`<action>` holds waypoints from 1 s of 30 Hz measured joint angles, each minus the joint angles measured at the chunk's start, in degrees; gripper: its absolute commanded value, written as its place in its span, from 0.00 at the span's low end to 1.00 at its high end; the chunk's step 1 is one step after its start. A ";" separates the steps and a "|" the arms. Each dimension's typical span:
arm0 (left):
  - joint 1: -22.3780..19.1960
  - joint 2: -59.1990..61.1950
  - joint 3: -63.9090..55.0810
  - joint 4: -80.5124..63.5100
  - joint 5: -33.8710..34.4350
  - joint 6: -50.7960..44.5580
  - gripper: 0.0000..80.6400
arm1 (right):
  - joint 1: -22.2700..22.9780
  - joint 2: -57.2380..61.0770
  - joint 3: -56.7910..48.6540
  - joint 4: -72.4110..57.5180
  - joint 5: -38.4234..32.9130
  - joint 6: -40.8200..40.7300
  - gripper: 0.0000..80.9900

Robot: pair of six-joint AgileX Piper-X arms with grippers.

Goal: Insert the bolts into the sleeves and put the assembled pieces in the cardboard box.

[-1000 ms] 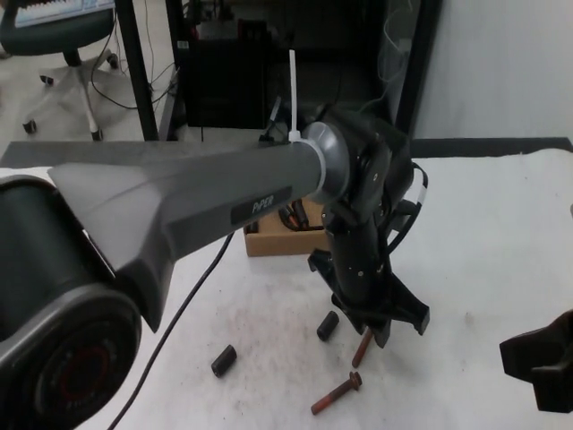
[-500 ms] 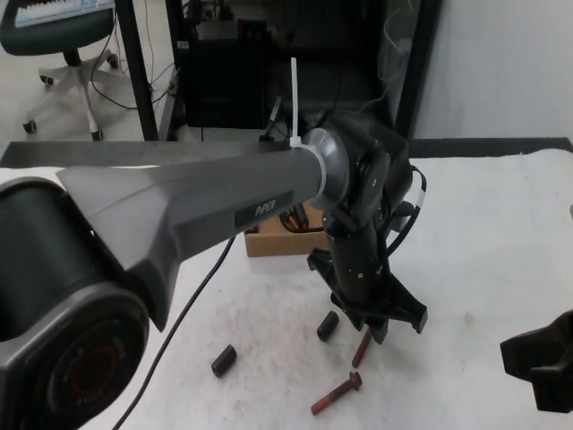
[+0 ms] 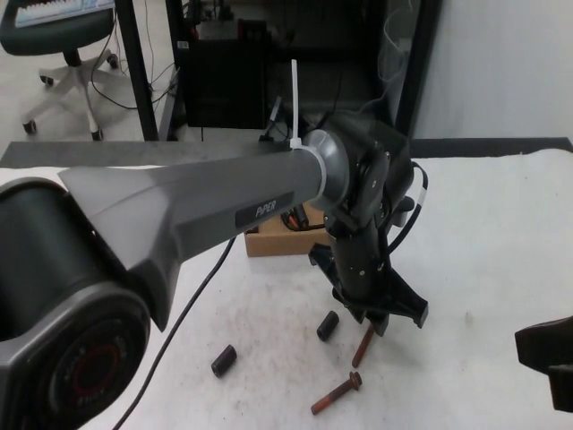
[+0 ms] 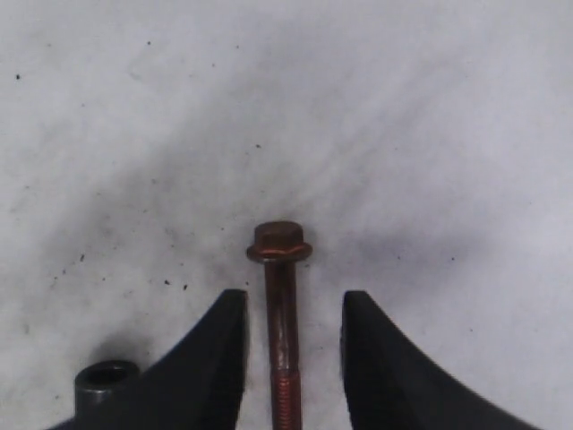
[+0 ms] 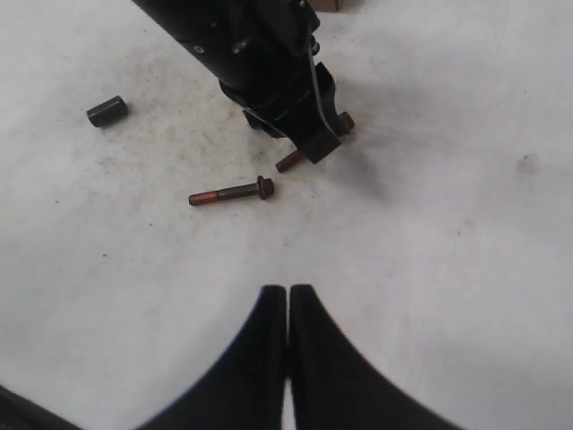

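L fingers apart astride bolt, prob. not touching.

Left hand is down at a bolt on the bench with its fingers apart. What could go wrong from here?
1. The bolt lies flat between the open fingers of the left hand, but nearer one than the other. Closing may push or roll it before both sides grip.
2. A sleeve lies close beside one finger. A small sideways shift of the hand could knock it and send it rolling across the bench.
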 measured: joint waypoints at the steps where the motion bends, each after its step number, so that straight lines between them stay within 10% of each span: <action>1: 0.00 0.00 0.00 -0.04 0.00 0.00 0.41 | 0.00 -0.25 0.00 0.00 0.00 0.00 0.01; 30: -0.12 2.56 -0.30 2.19 2.71 -0.34 0.41 | 0.00 -0.63 0.00 0.00 0.00 0.86 0.01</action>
